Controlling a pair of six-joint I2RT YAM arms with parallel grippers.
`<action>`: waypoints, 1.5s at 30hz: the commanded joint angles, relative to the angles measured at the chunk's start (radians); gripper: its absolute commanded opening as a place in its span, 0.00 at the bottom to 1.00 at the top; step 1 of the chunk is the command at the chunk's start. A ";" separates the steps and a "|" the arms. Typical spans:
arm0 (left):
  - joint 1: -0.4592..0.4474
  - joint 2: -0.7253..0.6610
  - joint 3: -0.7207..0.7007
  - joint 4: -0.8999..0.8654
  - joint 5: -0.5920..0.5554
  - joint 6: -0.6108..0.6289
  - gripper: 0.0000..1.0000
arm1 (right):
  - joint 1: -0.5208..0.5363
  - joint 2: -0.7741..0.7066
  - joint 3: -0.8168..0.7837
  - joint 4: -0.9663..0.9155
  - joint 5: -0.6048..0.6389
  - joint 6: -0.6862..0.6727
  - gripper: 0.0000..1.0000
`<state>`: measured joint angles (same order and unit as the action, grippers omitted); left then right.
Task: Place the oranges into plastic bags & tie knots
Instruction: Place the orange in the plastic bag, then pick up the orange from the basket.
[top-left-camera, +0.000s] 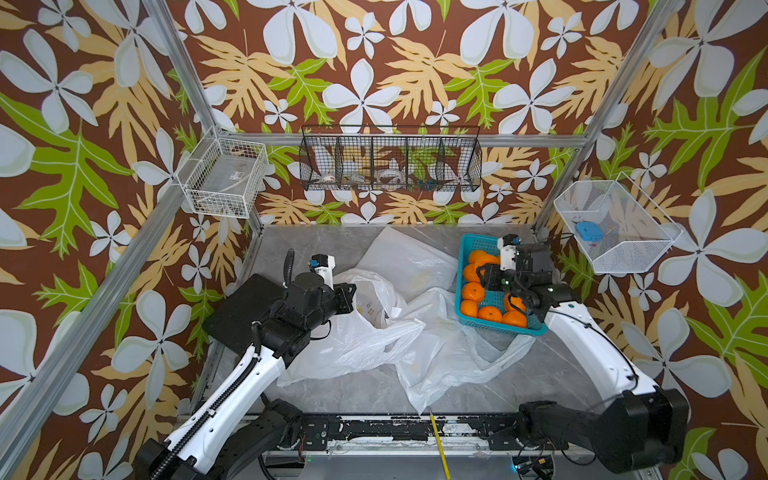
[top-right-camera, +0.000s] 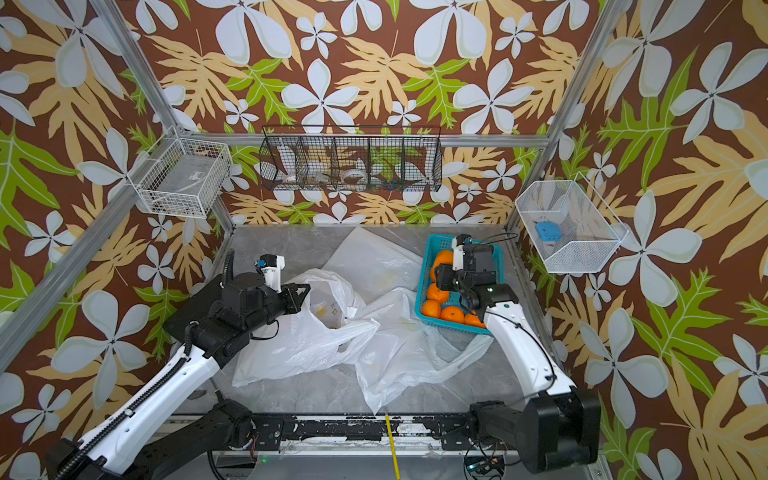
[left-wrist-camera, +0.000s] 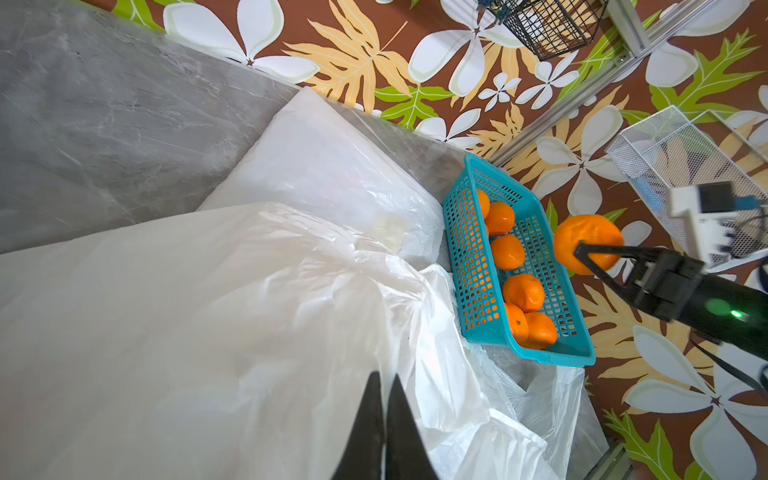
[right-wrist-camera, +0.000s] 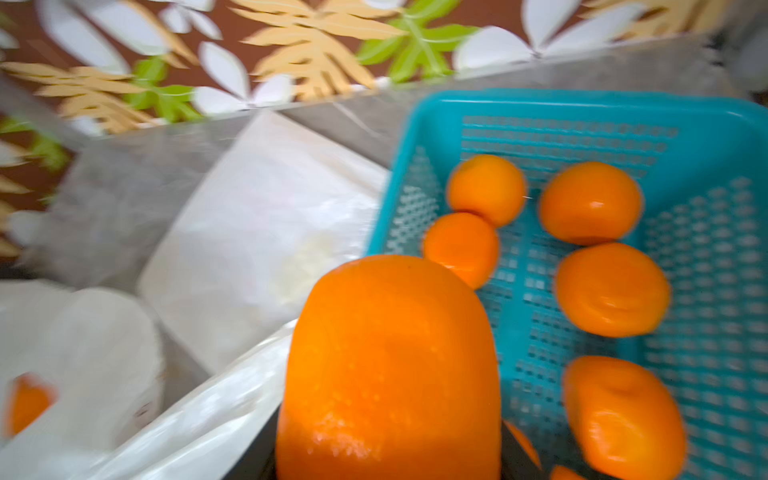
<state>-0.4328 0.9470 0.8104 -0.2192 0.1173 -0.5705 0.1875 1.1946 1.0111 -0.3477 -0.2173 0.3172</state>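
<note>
Barely started. Pinching orange above basket with right gripper, nipping bag mouth with left gripper pressed together. Yet to bag oranges lying in basket, fill other bags, tie knots.

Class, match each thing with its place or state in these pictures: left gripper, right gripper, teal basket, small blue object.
Things:
1 left gripper
2 right gripper
3 teal basket
4 small blue object

Places or states:
A in the white mesh bin on the wall
B on the table, with oranges inside
C shut on the held orange, up in the air
D shut on the rim of the open bag

Pairs: 1-D, 2-C, 3-B, 4-A
</note>
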 joint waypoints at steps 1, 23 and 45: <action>0.001 0.004 -0.004 0.040 0.017 0.006 0.00 | 0.160 -0.060 -0.014 0.039 -0.109 0.103 0.52; 0.001 -0.017 -0.017 0.038 0.019 0.003 0.00 | 0.672 0.587 0.220 0.460 -0.197 0.245 0.54; 0.002 0.002 -0.017 0.052 0.008 0.002 0.00 | 0.430 -0.018 -0.008 -0.004 0.173 0.036 0.94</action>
<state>-0.4328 0.9447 0.7929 -0.1978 0.1318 -0.5716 0.6785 1.2228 1.0222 -0.2279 -0.1440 0.4091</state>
